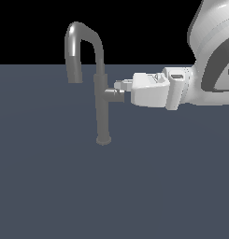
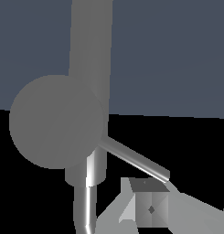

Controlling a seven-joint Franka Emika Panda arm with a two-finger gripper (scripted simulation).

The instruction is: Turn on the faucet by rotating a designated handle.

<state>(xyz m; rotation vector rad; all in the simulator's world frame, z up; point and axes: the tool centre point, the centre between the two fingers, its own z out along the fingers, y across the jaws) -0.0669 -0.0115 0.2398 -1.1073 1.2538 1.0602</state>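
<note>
Sideways claw [image 1: 119, 85] at faucet [image 1: 101, 93] handle [image 2: 134, 158], fingertip [image 2: 150, 208] beside rod tip

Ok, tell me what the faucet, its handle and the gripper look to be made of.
Faucet: looks like grey brushed metal, given the soft streaked highlights along its column and spout.
Handle: apparently the same metal, a thin rod with a bright glint along its length.
Gripper: white, smooth and matte, probably painted or plastic casing; being a render, the look leaves that open.
</note>
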